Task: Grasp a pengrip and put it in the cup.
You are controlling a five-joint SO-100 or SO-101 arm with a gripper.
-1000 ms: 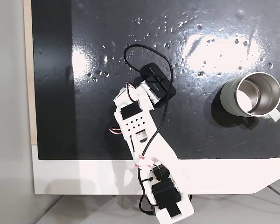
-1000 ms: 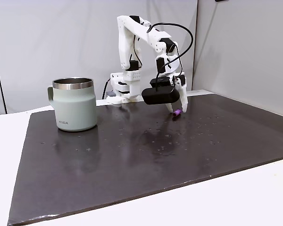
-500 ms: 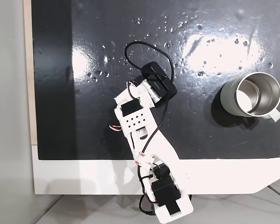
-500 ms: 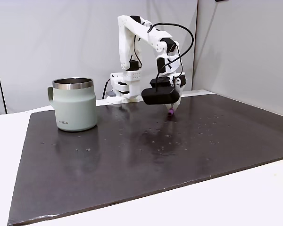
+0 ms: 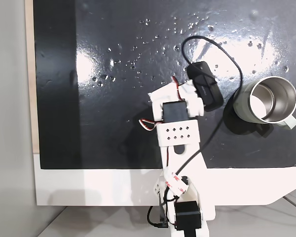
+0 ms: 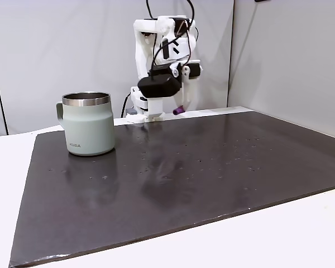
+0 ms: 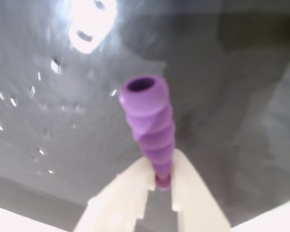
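In the wrist view the pincer (image 7: 159, 180) was clamped on the lower end of the purple pengrip (image 7: 149, 121), its hollow tip pointing away. A fixed view showed the pengrip (image 6: 178, 110) raised above the counter (image 6: 212, 167), right of the cup (image 6: 88, 130).

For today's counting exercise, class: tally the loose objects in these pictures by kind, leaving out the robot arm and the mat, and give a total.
Pengrip: 1 (purple, pinched at its lower end by the gripper, held above the mat)
Cup: 1 (metal-lined, grey-green outside, standing upright on the mat)
Total: 2
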